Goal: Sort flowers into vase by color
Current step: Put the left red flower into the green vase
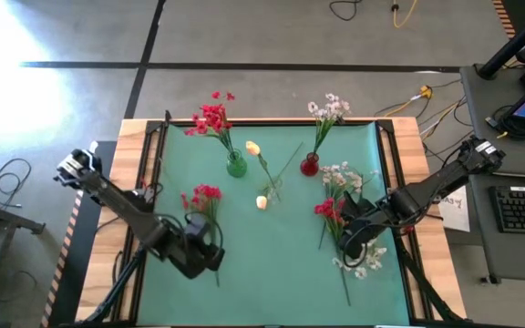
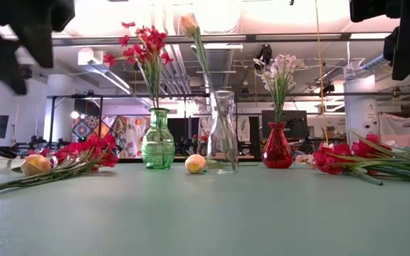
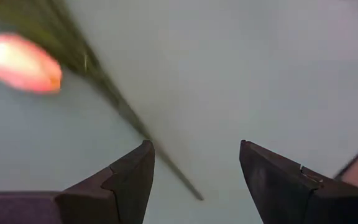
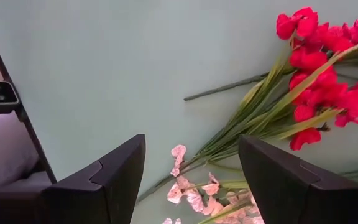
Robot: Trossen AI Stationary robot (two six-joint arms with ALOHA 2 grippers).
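A green vase [image 1: 236, 166] [image 2: 158, 140] holds red blossoms and a red vase [image 1: 309, 165] [image 2: 277, 146] holds white sprays. A clear vase [image 2: 222, 135] between them holds one cream rosebud [image 1: 252, 148]. Another rosebud [image 1: 262, 202] lies on the mat beside it. Red flowers [image 1: 203, 196] lie on the mat's left. My left gripper [image 1: 204, 252] [image 3: 195, 146] hovers open near them, over the stem [image 3: 129, 115] of a lying rosebud [image 3: 20, 62] [image 2: 35, 165]. My right gripper [image 1: 354, 233] [image 4: 191, 140] is open above red flowers [image 4: 316, 74] [image 1: 328, 211] and white sprays [image 4: 188, 186] [image 1: 363, 260] lying on the right.
More white sprays [image 1: 340, 173] lie beside the red vase. The three vases stand in a row toward the mat's far side. Bare green mat [image 1: 272, 273] spans the near middle between the two arms. Black frame rails [image 1: 153, 164] run along the table's left and right edges.
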